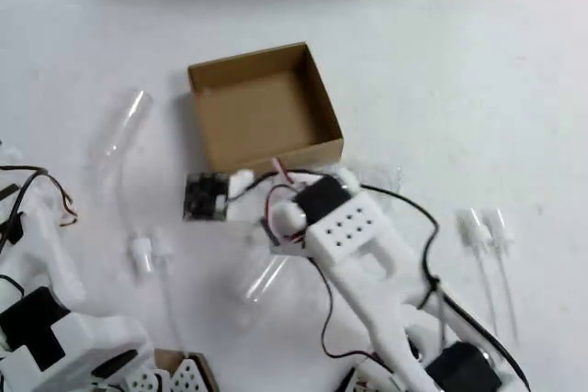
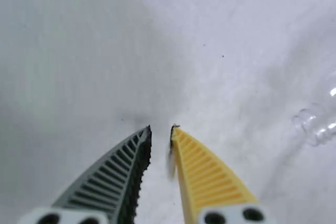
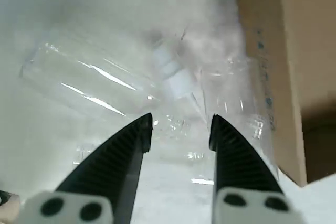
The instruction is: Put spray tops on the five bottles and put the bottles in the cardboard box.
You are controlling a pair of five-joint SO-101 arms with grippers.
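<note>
The cardboard box (image 1: 265,107) sits a little toward 12 o'clock from the middle of the counter (image 1: 459,61), and no bottle is in it yet. The right arm (image 1: 354,227) comes in from 5 o'clock and ends at the box's 6 o'clock wall.

The right pincer (image 3: 181,127) stands fairly wide with nothing between its black fingers. Just past the tips a clear bottle (image 3: 94,85) lies on its side, its long axis across the pincer's line of reach. By my reading, a grasp would have to straddle the body, not the ends. A white spray top (image 3: 173,74) rests beyond it, and a second bottle (image 3: 236,103) lies close to the box's outer wall. That wall hems the pincer in on one side, and the other side is open counter.

The left arm (image 1: 46,337) sits at the 7 o'clock corner, well apart, so the right arm is the nearer one. The left pincer (image 2: 160,129) is a narrow slit holding nothing, with a bottle mouth (image 2: 315,124) nearby.

A spare bottle (image 1: 124,126) lies at the box's 9 o'clock, its axis running 1 to 7. Two loose tops (image 1: 487,227) lie at the box's 4 o'clock.
</note>
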